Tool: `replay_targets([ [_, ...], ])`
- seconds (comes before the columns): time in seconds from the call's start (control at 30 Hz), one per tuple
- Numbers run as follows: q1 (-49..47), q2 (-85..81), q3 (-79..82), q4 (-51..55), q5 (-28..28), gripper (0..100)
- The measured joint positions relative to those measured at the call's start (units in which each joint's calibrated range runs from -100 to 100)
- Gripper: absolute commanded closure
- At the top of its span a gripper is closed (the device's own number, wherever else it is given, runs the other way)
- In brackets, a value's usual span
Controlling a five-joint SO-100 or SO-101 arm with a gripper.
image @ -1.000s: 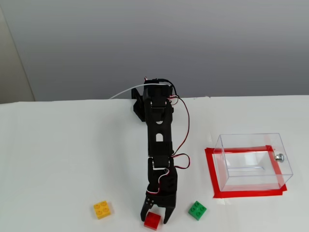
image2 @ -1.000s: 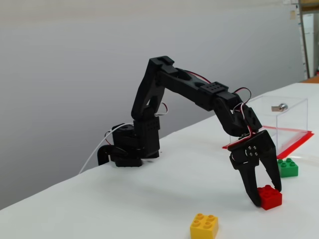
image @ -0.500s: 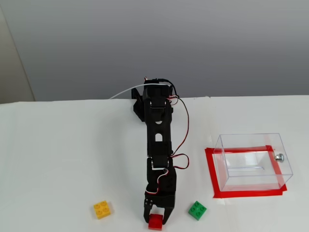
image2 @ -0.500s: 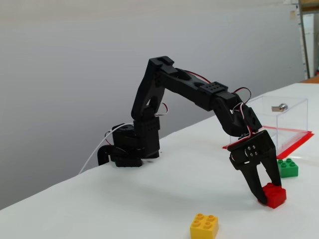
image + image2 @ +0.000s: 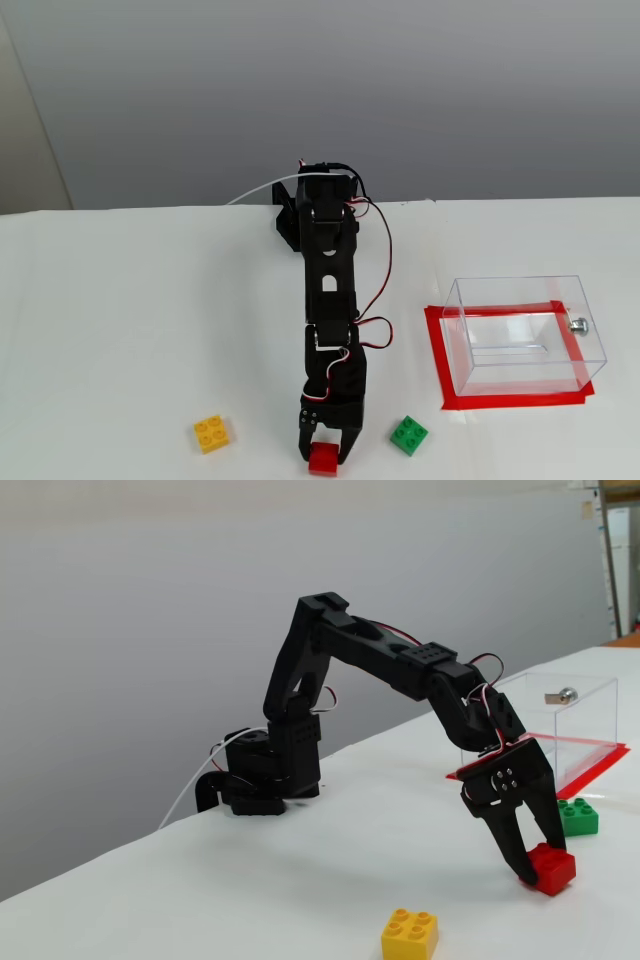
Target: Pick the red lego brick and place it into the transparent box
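Jaws of the gripper [image 5: 324,452] stand narrowly parted around the red lego brick [image 5: 323,459] – one finger on each side, brick resting on the table [image 5: 120,320] near its front edge. In a fixed view the yellow brick [image 5: 214,433] lies to its left, the green brick [image 5: 409,435] to its right, both clear of the fingers. Toward the right edge sits the transparent box [image 5: 524,335] on a red tape frame [image 5: 440,365] – empty, well apart. Reaching forward from its base, the arm [image 5: 400,665] bends steeply down at the wrist.
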Motion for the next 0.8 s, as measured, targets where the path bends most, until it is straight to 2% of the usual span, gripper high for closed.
replay_targets([
  [0.17,0.00,-6.60,0.00,0.00,0.64,90],
  [0.6,-0.11,-28.41,11.30,0.09,7.77,90],
  [0.8,-0.11,-35.77,13.42,1.11,9.09,90],
])
